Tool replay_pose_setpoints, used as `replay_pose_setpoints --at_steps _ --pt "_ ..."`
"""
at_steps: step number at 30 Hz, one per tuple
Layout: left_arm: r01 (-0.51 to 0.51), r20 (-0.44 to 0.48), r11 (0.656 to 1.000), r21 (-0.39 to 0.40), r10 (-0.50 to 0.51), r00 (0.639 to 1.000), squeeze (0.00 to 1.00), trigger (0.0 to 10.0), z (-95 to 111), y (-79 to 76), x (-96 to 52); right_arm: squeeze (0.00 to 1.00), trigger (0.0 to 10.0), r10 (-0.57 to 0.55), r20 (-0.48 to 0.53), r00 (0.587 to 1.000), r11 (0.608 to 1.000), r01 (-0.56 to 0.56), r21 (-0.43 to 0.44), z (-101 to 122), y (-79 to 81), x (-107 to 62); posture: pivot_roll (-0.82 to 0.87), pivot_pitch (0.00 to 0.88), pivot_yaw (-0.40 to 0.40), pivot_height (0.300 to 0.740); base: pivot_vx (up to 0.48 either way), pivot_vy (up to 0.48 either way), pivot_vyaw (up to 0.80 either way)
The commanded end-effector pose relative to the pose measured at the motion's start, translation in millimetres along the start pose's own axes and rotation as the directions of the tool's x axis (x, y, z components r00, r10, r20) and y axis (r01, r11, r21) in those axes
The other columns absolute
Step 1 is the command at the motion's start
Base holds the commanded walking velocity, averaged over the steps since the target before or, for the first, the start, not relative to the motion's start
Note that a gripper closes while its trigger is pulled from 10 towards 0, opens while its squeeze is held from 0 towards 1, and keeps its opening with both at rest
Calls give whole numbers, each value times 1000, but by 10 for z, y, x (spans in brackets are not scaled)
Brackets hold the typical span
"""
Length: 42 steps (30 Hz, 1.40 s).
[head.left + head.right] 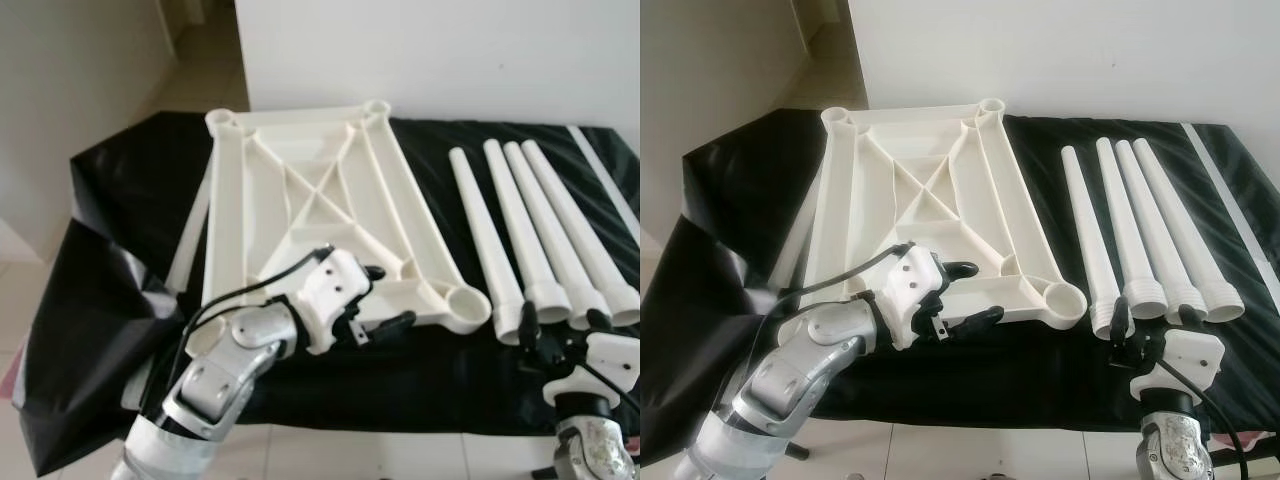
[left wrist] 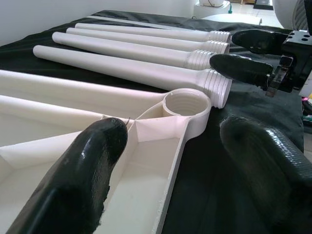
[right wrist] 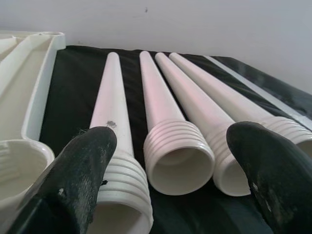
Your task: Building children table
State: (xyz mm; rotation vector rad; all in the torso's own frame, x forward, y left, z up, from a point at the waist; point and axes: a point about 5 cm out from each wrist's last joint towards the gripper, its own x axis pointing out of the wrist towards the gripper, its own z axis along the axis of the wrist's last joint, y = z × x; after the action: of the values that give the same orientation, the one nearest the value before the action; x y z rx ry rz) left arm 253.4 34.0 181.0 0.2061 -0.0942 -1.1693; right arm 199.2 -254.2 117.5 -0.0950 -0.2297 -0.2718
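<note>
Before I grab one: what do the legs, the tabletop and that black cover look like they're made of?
Legs: likely moulded plastic, off-white, smooth and hollow, with ribbed threaded ends. Tabletop: seemingly the same plastic, with thin moulded ribs and a threaded corner socket. Black cover: probably thin plastic sheeting, glossy and creased.
</note>
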Motion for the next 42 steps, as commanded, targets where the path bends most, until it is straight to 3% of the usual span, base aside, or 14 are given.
replay_pose_setpoints --at_steps 1,19,35,42 --pt "19 -22 1000 -2 -19 1000 0 10000 -34 -21 -1 0 10000 0 -26 1000 1000 1 13 -42 -4 -9 -79 101 10 740 0 0 0" --pt "10 -19 1000 -5 -11 1000 0 10000 -52 -13 -2 0 10000 88 -102 991 994 -80 77 -156 106 -37 -81 100 4 740 0 0 0" --pt "12 -23 1000 -4 -12 1000 0 10000 -52 -20 -13 0 10000 98 -164 982 995 -94 33 -257 105 -108 -79 108 5 740 0 0 0" --pt "12 -25 1000 0 -12 1000 0 10000 -50 -20 -20 0 10000 134 -168 977 989 -142 -39 -285 133 -146 -79 108 8 740 0 0 0"
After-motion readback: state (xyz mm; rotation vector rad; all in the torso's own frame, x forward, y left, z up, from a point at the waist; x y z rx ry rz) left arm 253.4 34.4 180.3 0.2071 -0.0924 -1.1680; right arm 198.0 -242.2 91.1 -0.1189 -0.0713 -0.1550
